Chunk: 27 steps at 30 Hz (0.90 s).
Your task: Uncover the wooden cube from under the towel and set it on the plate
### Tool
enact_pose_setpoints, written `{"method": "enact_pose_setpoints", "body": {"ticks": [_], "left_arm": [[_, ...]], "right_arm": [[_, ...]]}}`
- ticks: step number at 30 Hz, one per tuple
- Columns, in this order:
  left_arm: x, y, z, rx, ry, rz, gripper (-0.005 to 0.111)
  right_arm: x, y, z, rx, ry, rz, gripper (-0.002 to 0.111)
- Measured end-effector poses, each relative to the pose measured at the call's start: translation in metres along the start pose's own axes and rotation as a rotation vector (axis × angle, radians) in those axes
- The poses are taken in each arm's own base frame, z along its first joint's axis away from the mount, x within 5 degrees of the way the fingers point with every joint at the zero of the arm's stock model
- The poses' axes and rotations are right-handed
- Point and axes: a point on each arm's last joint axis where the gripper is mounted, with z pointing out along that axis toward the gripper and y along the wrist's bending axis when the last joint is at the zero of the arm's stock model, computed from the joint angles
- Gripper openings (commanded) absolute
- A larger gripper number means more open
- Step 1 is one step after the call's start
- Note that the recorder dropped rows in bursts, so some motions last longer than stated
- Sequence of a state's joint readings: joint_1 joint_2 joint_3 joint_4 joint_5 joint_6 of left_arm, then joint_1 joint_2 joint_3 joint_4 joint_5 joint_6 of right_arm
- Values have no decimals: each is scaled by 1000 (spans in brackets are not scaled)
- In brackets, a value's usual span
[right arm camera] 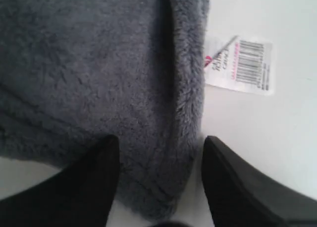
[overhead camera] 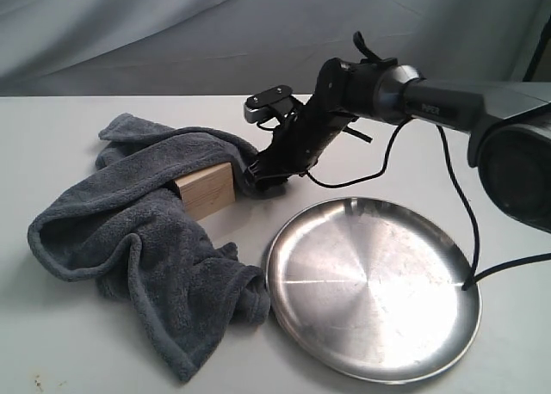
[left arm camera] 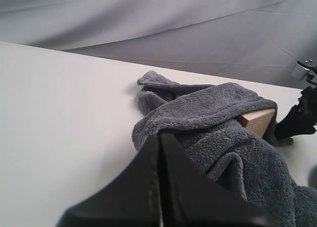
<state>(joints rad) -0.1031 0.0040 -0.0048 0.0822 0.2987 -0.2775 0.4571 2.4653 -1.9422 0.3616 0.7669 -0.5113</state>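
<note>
Cube (overhead camera: 207, 190) peeking out from under the grey towel (overhead camera: 138, 239), not yet on the metal plate (overhead camera: 370, 286).

Right gripper (overhead camera: 254, 177) down at the towel's edge, just beside the cube's bare face. Fingers spread apart around the fluffy hem, nothing pinched. White tag (right arm camera: 239, 63) flat on the worktop (overhead camera: 86, 351) next to that hem. Left gripper (left arm camera: 161, 138) well apart from the cube, fingers pressed together, holding nothing. Cube near the middle of the worktop, bare face turned toward the plate by the front edge, the rest hidden. Nearer arm: the right one.
</note>
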Motion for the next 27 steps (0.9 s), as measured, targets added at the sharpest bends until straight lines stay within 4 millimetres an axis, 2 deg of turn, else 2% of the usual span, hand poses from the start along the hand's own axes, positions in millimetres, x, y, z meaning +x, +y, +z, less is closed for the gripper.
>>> {"method": "enact_pose_setpoints", "body": {"ticks": [5, 11, 18, 20, 27], "left_arm": [[0, 0, 0, 0, 0, 0, 0], [0, 0, 0, 0, 0, 0, 0], [0, 0, 0, 0, 0, 0, 0], [0, 0, 0, 0, 0, 0, 0], [0, 0, 0, 0, 0, 0, 0]], "right_arm": [[-2, 13, 3, 4, 18, -60, 39], [-2, 16, 3, 17, 35, -91, 39], [3, 17, -6, 34, 129, -156, 38], [4, 17, -7, 33, 142, -160, 34], [5, 18, -9, 28, 157, -138, 5]]}}
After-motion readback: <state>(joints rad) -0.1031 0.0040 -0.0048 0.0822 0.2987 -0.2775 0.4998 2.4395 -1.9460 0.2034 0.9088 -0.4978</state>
